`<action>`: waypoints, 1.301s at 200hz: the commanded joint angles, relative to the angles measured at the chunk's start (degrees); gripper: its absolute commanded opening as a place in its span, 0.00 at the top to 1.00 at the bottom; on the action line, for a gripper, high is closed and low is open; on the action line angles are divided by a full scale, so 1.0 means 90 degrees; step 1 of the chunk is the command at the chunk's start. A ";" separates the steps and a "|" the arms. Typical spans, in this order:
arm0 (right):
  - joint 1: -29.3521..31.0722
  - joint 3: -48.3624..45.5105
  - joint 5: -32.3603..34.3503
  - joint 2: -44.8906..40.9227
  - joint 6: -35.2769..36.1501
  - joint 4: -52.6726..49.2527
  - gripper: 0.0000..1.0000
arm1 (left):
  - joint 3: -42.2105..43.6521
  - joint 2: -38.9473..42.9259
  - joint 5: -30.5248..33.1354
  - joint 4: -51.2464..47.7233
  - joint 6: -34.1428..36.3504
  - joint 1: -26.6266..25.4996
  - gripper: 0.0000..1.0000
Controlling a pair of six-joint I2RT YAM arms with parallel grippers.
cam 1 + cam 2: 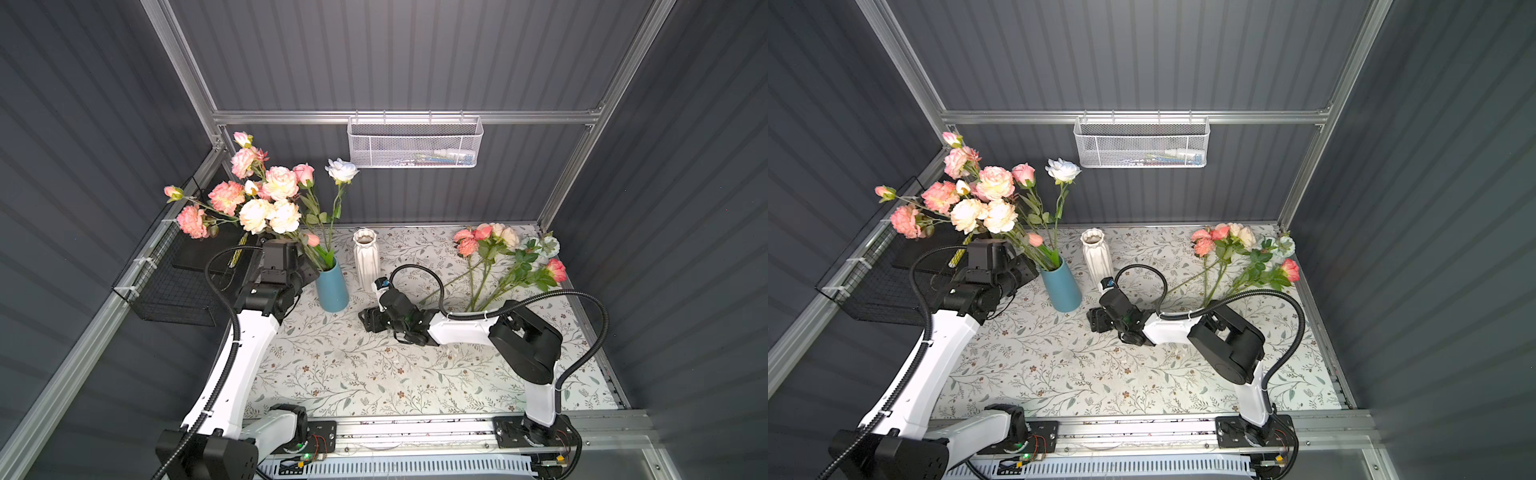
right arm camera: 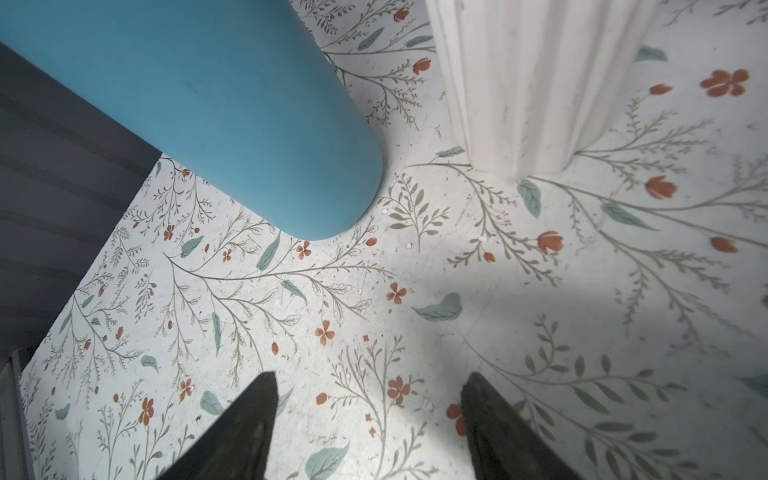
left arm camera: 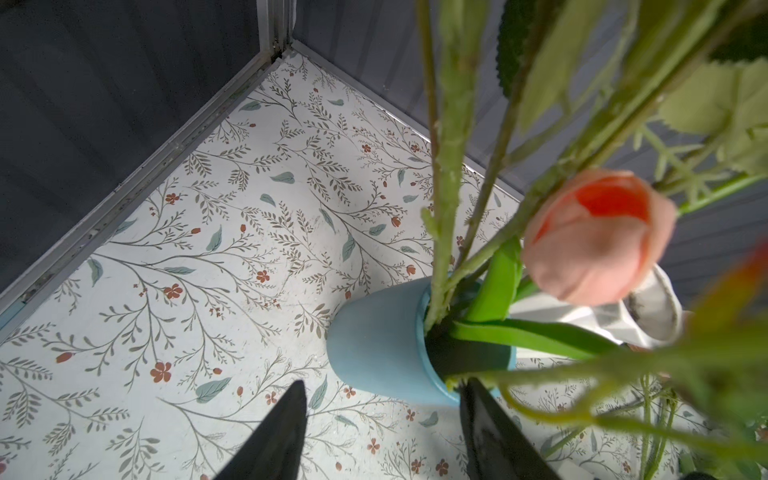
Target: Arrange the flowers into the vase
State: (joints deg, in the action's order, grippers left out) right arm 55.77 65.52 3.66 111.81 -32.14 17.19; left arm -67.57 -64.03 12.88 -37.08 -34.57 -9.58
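A tall, tapered blue vase [image 1: 332, 286] holds pink, cream and white long-stemmed flowers [image 1: 266, 199]. Just left of it, the left gripper [image 3: 384, 384] gapes wide, empty. Right of it stands a white ribbed vase [image 1: 366, 255]. The right gripper [image 2: 370, 376], near its base, is also wide and empty. Farther right, loose flowers [image 1: 507, 257] lie flat.

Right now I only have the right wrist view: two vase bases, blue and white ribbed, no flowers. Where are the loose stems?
Observer: The loose flowers lie flat on the floral tablecloth, far right in a top view.
Operator: Is the white vase empty?
Observer: Yes, the white ribbed vase shows no stems at its mouth.
Operator: And the blue one?
Observer: The blue vase holds a tall bouquet; the left gripper is beside its rim, jaws open.
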 commanded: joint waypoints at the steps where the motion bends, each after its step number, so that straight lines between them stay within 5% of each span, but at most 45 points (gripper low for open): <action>1: -0.0025 -0.0162 0.0099 -0.0218 -0.0031 0.0045 0.28 | 0.0218 0.0336 -0.0063 -0.0341 -0.0230 0.0017 0.39; 94: -0.0113 -0.0716 -0.0232 -0.1322 0.0019 -0.0381 0.28 | 0.1678 0.2137 -0.1401 -0.0235 -0.0694 0.0001 0.28; 131: -0.0570 -0.0128 -0.0477 -0.1822 0.0086 -0.1621 0.29 | 0.2558 0.2882 -0.2160 0.0190 -0.1018 0.0000 0.11; 177: -0.0990 0.1318 -0.0241 -0.1925 0.0419 -0.2680 0.29 | 0.3259 0.3600 -0.2725 0.0688 -0.1212 0.0000 0.00; 260: -0.1610 0.5450 -0.0294 0.0640 0.0679 -0.4592 0.31 | 0.3656 0.3489 -0.3065 0.0811 -0.1049 0.0000 0.00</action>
State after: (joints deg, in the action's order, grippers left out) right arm 41.85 108.38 1.26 112.22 -27.81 -15.64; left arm -34.00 -33.41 -13.10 -30.46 -45.28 -9.58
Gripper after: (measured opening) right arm 0.700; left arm 0.997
